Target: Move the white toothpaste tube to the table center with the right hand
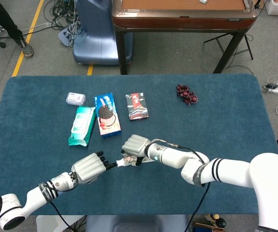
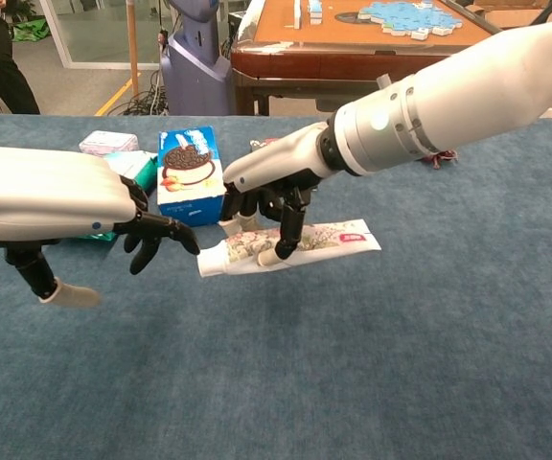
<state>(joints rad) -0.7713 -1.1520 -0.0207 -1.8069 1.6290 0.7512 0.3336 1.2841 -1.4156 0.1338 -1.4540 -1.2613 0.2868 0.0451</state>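
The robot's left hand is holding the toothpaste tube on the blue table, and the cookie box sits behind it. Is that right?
Not quite. It is the right hand that holds the toothpaste tube; the chest view shows its fingers wrapped over the tube. The left hand only reaches toward the tube's cap end with nothing in its fingers. The rest is right: the table is blue and the cookie box sits behind.
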